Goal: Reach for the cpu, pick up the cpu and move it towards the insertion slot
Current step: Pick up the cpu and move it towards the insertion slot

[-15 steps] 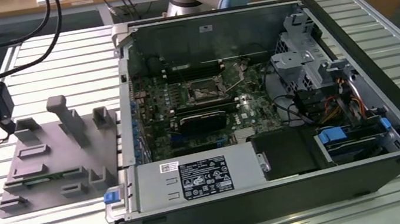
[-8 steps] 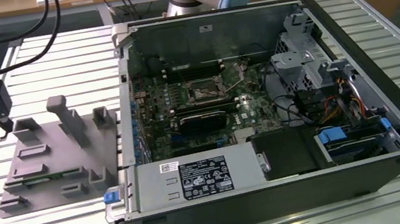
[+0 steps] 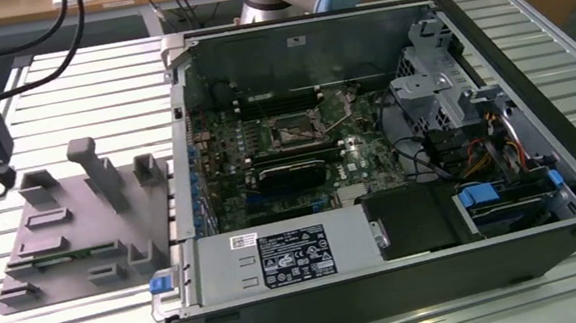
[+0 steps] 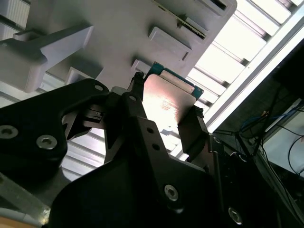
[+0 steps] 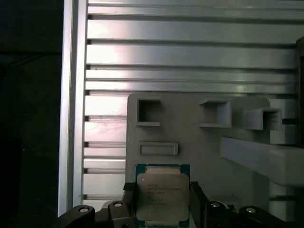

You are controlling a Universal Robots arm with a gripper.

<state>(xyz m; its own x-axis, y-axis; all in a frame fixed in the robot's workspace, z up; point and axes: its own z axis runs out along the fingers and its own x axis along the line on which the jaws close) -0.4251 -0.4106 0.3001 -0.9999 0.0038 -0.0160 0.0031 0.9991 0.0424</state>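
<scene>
tool clenched on the cpu, which sits between its fingers over the gray tray.

My fingers cover two sides of the cpu; the first wrist view's border cuts off a third.

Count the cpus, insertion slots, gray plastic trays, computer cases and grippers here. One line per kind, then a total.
cpu: 1
insertion slot: 1
gray plastic tray: 1
computer case: 1
gripper: 1
Total: 5
</scene>
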